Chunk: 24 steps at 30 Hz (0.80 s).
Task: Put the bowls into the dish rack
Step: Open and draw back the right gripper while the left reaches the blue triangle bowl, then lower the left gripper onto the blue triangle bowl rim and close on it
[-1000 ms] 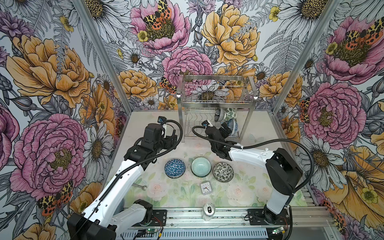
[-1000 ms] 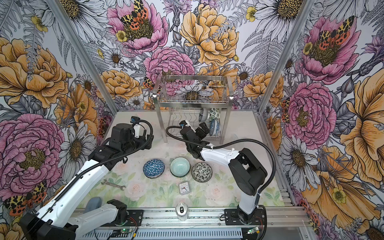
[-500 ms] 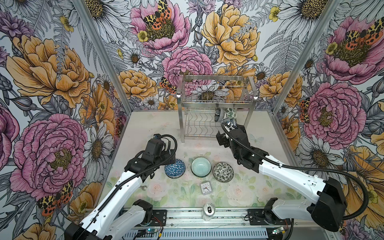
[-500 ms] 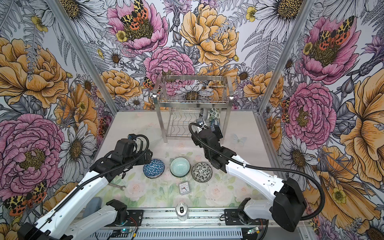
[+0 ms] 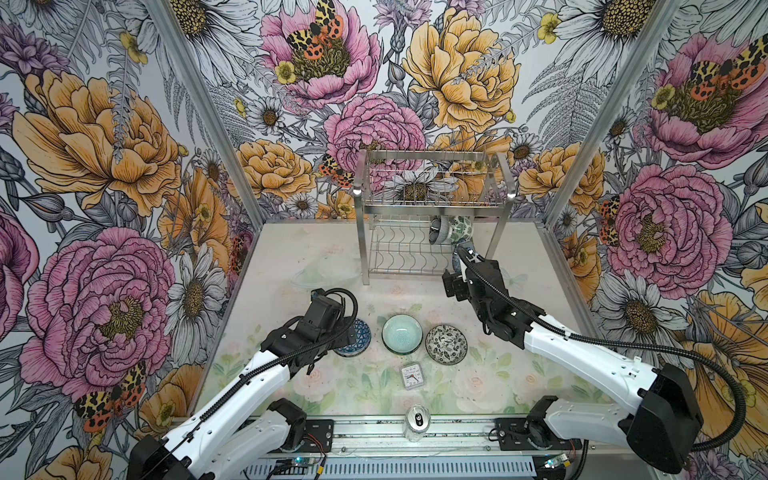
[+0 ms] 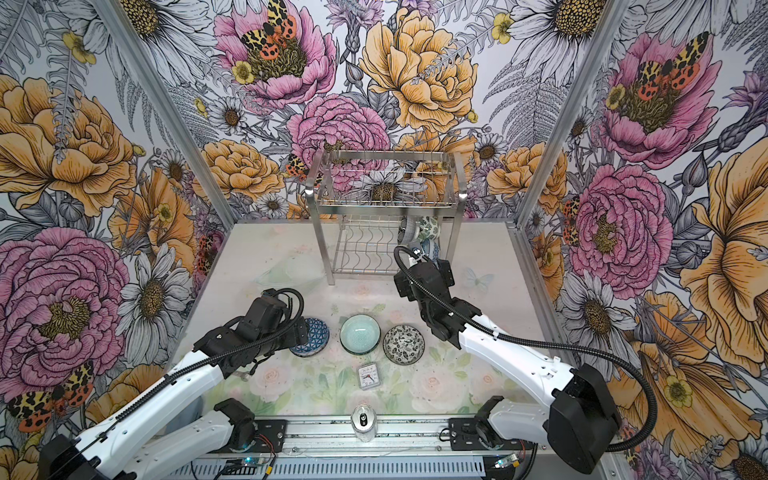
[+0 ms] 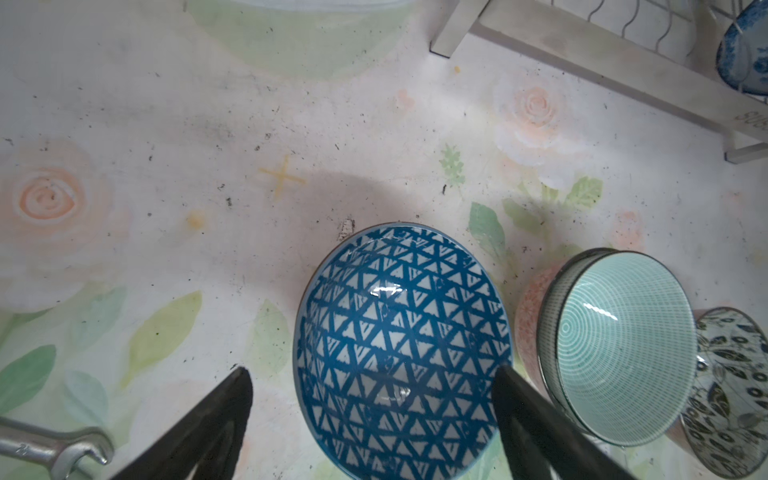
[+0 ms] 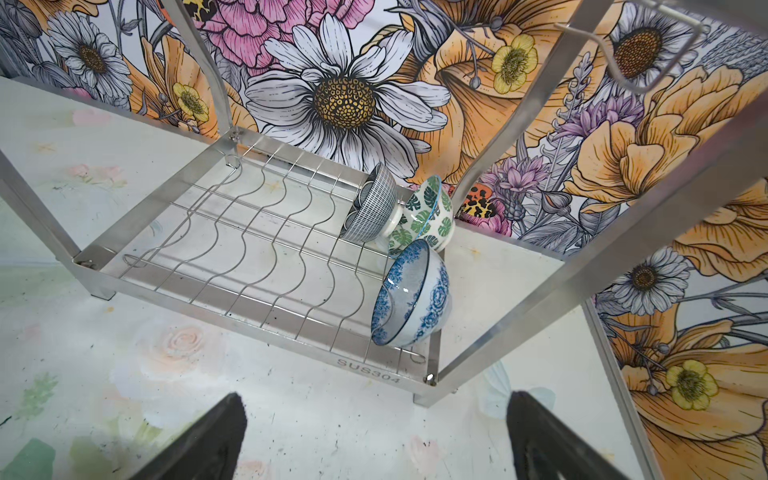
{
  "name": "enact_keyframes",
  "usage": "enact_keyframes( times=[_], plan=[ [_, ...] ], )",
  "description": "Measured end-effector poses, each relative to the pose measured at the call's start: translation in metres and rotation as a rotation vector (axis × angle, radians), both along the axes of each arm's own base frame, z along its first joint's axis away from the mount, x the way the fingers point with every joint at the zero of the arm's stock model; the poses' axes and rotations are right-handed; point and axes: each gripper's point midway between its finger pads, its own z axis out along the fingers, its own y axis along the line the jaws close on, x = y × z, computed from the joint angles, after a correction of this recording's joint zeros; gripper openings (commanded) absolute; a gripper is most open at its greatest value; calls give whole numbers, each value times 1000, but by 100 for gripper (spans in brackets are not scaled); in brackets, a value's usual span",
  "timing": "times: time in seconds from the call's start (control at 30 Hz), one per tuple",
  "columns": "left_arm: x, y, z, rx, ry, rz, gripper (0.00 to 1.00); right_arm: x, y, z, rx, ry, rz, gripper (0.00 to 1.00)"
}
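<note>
Left arm has moved in over the blue triangle bowl (image 7: 399,332), which sits upright on the table (image 5: 291,249) at the left end of a row of three. The left gripper (image 7: 370,370) is spread wide. One finger is on bare table outside the rim, the other at the far rim in the gap beside the pale teal bowl (image 5: 402,333). No squeeze yet, so I read this as the start of the next pick.

Right arm has pulled back out of the dish rack (image 5: 362,237). The right gripper (image 8: 374,397) is wide apart and carries nothing. The blue floral bowl (image 8: 411,295) leans on edge in the lower tier's front corner. The green-leaf bowl (image 8: 428,216) and a dark gridded bowl (image 8: 372,205) lean behind it. So three are racked and three are still out, counting the black-white leaf bowl (image 5: 446,344).

Hard to see:
- In both top views the left wrist covers its fingers and half the triangle bowl.
- I can't tell if the far finger touches the rim or the teal bowl.
- The floral bowl is mostly hidden behind the right gripper from above.
- A wrench (image 7: 54,449) is cut off at the frame edge.
</note>
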Motion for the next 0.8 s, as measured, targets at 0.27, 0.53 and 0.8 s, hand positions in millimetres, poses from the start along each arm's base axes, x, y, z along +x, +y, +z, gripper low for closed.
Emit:
enact_keyframes(
  times=[0.27,0.53,0.8],
  plan=[
    [5,9,-11,60,14,43,74,3,-5,-1,14,6,-10,100],
    [5,11,-23,78,35,44,54,1,-5,-8,21,24,-5,99],
    [9,15,-29,84,40,53,42,2,-6,-8,29,26,-11,100]
  ],
)
